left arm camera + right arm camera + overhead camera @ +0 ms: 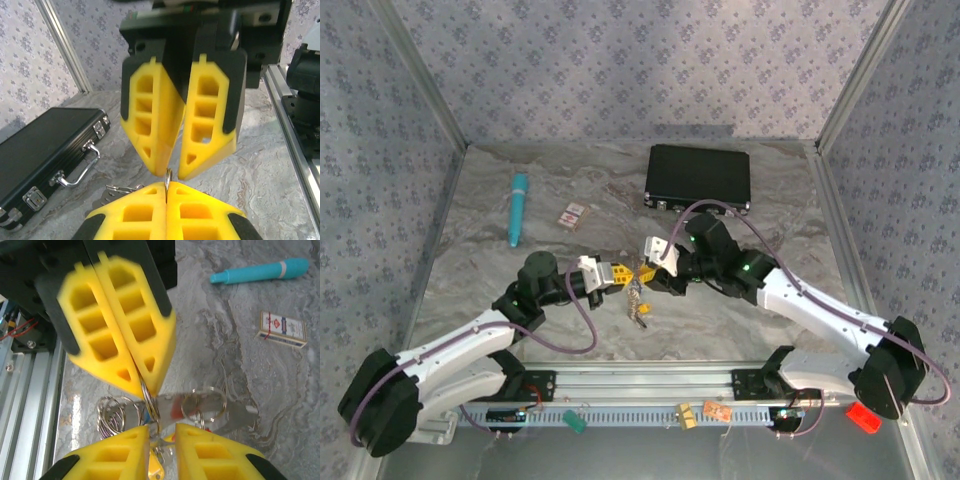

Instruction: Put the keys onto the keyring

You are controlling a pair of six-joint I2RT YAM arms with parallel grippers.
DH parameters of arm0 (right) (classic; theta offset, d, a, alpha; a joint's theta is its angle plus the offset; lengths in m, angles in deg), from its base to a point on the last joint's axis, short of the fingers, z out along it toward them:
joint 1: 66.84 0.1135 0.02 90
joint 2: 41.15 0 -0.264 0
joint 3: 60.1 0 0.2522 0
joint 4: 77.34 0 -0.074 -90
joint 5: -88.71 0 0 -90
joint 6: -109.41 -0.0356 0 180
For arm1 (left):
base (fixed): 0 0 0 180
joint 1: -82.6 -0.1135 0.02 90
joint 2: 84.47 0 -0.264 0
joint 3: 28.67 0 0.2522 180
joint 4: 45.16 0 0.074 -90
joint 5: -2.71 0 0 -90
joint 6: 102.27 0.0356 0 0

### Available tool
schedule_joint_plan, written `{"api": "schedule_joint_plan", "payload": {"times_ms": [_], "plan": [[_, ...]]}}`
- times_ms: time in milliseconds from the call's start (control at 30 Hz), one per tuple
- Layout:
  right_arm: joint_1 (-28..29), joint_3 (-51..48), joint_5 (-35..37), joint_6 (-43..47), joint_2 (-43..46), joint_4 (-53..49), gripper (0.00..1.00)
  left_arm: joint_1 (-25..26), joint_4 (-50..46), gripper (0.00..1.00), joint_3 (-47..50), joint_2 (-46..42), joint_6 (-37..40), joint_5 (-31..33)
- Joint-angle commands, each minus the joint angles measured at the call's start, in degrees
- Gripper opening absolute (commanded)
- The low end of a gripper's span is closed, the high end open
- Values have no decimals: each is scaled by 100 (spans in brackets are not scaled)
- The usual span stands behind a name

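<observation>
1. At the middle of the desk (740, 325), the left tool (167, 192) is clamped on the keyring (168, 176), which stands edge-up.
2. Facing it, the right tool (162, 432) has its fingers slightly apart with metal between them; I cannot tell whether it grips.
3. Keys (638, 303) dangle in a bunch just below both tools. Which are threaded is unclear, so threading looks under way, not finished.
4. Case (698, 175) at the back lies shut, its contents hidden.

The keyring (168, 175) is mostly hidden between the left gripper's (167, 187) pinched fingers; the keys (156, 462) between the right gripper's (162, 428) fingers run off the edge.
</observation>
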Motion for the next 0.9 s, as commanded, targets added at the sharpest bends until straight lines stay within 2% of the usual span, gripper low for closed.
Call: {"api": "schedule_joint_plan", "payload": {"times_ms": [0, 867], "plan": [[79, -96, -214, 44, 85, 265, 22, 47, 570, 0, 54, 46, -205, -174], [225, -167, 294, 61, -50, 495, 21, 39, 522, 0, 43, 1, -173, -240]]}}
